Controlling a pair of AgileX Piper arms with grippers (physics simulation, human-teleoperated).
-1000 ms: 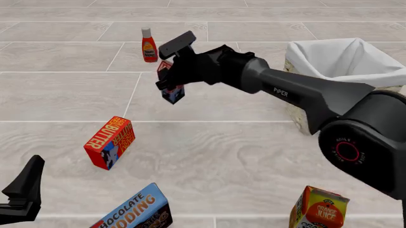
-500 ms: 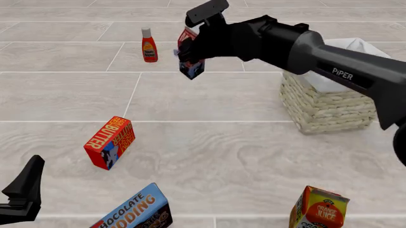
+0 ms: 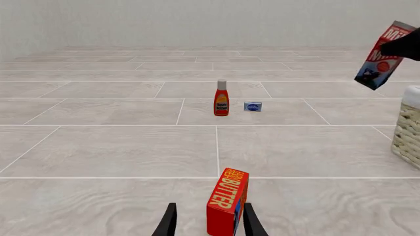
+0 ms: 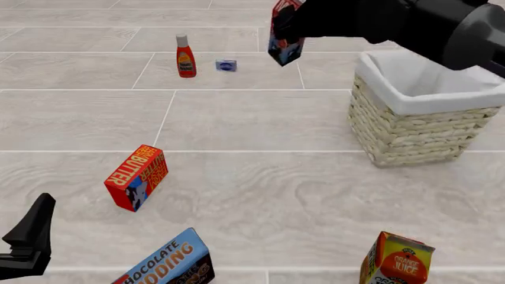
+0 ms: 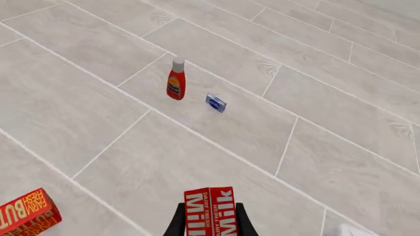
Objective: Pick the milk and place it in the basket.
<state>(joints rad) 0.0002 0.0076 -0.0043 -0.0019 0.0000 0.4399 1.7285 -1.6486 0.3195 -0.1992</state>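
At the top centre of the front view, the right gripper (image 4: 294, 26) held the milk (image 4: 285, 46) in the air, its jaws pinched on the carton's sides, as the right wrist view confirmed with a finger on either side of the red top (image 5: 209, 211). The carton hung tilted, its long axis leaning, blue end lowest. The basket (image 4: 410, 133) sat at the right of the frame, so the milk lay up and to the left of its open mouth, not yet over the rim. The left gripper (image 3: 207, 223) hung with jaws spread, near the butter box (image 3: 227, 201), at the lower left, far from the milk.
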